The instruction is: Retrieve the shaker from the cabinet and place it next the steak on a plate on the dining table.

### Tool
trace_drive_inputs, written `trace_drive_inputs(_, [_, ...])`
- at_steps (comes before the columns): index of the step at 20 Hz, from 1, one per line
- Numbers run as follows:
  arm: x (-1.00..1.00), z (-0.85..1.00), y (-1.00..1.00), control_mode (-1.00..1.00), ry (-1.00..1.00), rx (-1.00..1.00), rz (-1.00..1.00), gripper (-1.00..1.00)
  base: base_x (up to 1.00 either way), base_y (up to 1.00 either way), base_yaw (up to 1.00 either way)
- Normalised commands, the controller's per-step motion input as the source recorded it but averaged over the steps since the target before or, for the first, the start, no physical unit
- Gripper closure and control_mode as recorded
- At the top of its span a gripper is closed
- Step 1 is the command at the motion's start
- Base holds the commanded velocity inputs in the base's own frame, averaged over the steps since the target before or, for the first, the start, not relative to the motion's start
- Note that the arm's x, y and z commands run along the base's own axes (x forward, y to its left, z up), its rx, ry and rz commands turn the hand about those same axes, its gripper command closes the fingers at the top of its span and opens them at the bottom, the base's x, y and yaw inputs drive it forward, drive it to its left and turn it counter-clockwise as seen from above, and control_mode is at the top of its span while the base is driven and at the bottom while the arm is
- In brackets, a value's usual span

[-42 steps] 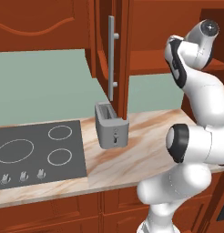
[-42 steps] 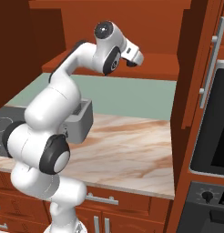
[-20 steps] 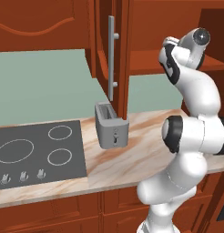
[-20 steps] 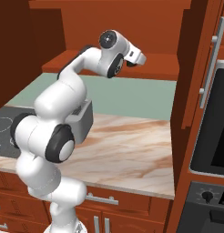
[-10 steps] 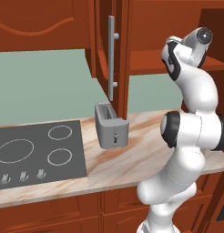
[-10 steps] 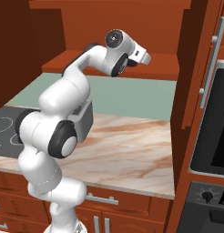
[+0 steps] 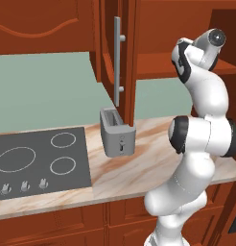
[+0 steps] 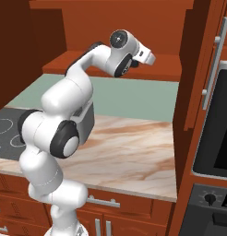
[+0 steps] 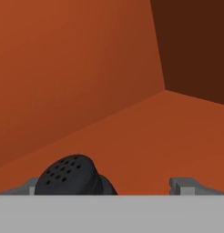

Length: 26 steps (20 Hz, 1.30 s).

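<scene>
In the hand view, the tool [image 9: 111, 189] is standing wide open, one grey fingertip [image 9: 184, 186] at the right and the other at the left, and it is holding nothing. The shaker [image 9: 70, 176], dark with small holes in its rounded top, is sitting between the fingertips, close to the left one; whether it is touching that tip cannot be told. It is resting on the red-brown shelf inside the cabinet [image 9: 77, 68], whose walls are rising behind it. In the base views, the arm is reaching up into the open cabinet above the marbled desk [image 7: 139, 163], where a grey toaster [image 7: 117, 132] is standing beside the black cooktop [image 7: 38, 161].
</scene>
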Motion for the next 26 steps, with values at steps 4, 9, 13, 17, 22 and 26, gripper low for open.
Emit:
trace_drive_inputs(4, [0.08, -0.05, 0.0, -1.0, 0.0, 0.0, 0.0, -1.0, 0.0, 0.0, 0.0])
trace_drive_inputs(9, [0.1, -0.09, 0.0, -1.0, 0.0, 0.0, 0.0, -1.0, 0.0, 0.0, 0.0])
trace_drive_inputs(13, [0.14, -0.1, 0.0, -1.0, 0.01, 0.0, 0.0, -1.0, 0.0, 0.0, 0.0])
trace_drive_inputs(17, [0.02, -0.02, 0.0, -1.0, 0.02, 0.0, 0.0, 1.0, 0.0, 0.0, 0.0])
trace_drive_inputs(22, [-0.01, 0.0, 0.0, -1.0, 0.02, 0.0, 0.0, 1.0, 0.0, 0.0, 0.0])
trace_drive_inputs(26, [-0.35, -0.13, 0.0, -1.0, 0.02, 0.0, 0.0, 1.0, 0.0, 0.0, 0.0])
